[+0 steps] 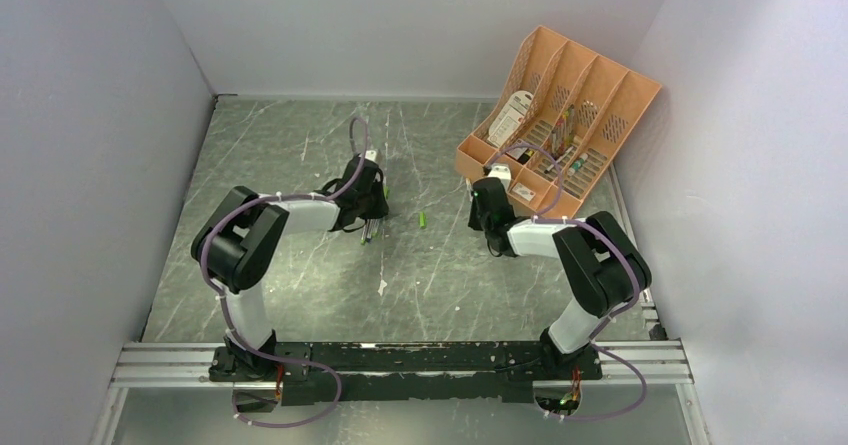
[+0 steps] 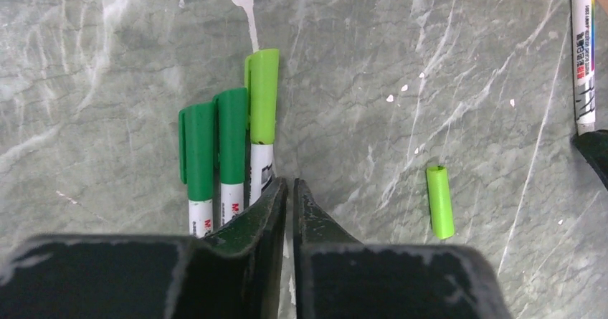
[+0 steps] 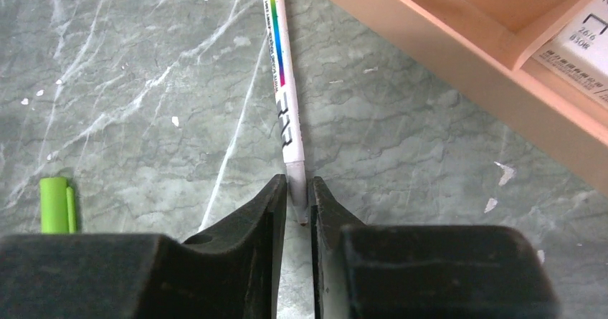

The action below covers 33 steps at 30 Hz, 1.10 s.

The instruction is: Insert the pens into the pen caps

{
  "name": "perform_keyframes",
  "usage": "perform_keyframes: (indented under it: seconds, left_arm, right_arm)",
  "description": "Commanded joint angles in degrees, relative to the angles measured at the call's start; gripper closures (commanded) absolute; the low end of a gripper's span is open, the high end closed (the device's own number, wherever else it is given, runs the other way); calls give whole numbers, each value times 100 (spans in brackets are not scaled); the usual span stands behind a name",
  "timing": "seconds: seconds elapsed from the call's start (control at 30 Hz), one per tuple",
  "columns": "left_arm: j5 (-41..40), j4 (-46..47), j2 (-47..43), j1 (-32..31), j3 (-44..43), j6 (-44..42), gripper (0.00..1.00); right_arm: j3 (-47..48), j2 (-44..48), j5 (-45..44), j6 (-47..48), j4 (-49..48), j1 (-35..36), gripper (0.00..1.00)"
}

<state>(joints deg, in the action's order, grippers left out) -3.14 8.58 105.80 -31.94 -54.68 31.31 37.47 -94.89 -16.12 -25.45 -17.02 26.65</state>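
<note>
The grey-green marbled table (image 1: 300, 295) is carrying everything, with the orange organizer (image 1: 640, 90) sitting at about 1 o'clock in the top view, right beside the work. Both arms are reaching toward the table's middle. The left gripper (image 2: 287, 190) is hovering with its fingers drawn almost together, leaving only a sliver of a gap with nothing in it. The right gripper (image 3: 295, 188) is pinching the narrow grey end of the uncapped pen (image 3: 281, 82), whose rainbow-striped barrel is running away toward 12 o'clock in the right wrist view, alongside the organizer's front wall. At about 11 o'clock from the left fingertips, three capped pens (image 2: 231, 147) are lying side by side and touching, two wearing dark green caps and one a lime cap. The loose cap (image 2: 440, 201), also lime, is lying on the table at 3 o'clock from the left fingertips, between the two grippers and touching neither. The task is looking mostly done: three pens are showing caps on, while one pen and one cap are waiting to be joined. Since the right gripper is holding that pen by its narrow end, a regrasp is probably going to be needed.
</note>
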Motion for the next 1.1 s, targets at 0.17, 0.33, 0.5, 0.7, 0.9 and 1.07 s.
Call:
perform_keyframes:
  seconds: [0.17,0.33,0.5,0.7,0.9,1.07]
  left_arm:
    - [542,396,-831,39,368,9,67]
    - [1340,872,-1215,48,379,44,53]
    - [2305,1541,-1333,99,403,372,26]
    - [3193,2773,-1020,221,612,1406,26]
    - [3901,3661,-371,247,630,2429,27]
    - [3807,3865,-219,242,634,2695,28]
  right_arm:
    - [-30,-341,-126,8,909,129,100]
    - [-136,118,-185,168,858,419,100]
    - [-312,1040,-144,415,874,819,100]
    - [-538,2135,133,517,920,1176,100]
    - [-519,2828,595,516,1060,1277,100]
    - [-498,3086,960,444,1046,1316,100]
